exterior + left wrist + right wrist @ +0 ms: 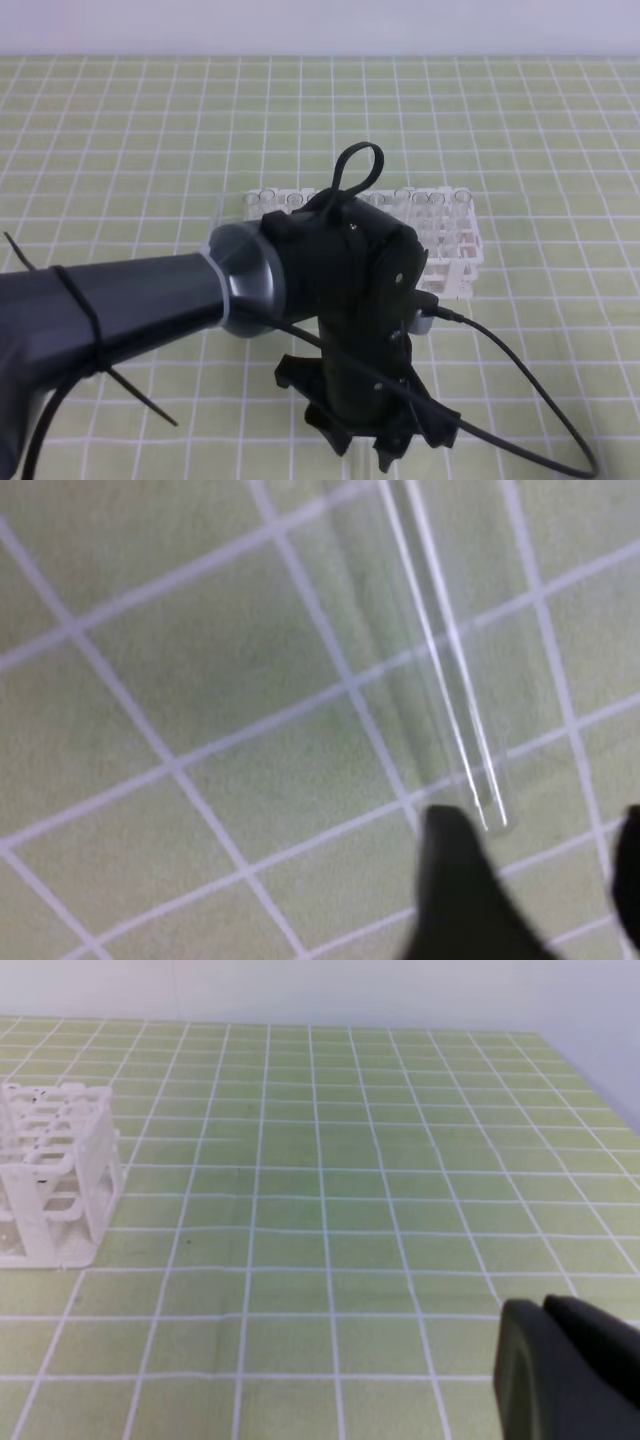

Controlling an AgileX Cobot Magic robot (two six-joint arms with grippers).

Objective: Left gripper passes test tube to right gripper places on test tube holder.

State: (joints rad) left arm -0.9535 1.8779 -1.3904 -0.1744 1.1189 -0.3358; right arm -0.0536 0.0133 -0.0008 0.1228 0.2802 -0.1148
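The left gripper (pixel 530 880) stands parted, holding nothing; the test tube (pixel 445 670) lies on the mat toward twelve o'clock; closing off-centre could roll it away; right gripper (pixel 565 1365) shut.

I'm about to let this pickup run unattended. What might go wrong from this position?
The left gripper stands open only at the test tube's rounded end; closing so near the tip may squirt the tube out or tilt it. In the high view the arm hides part of the tube and part of the test tube holder, so a slip could go unseen there.
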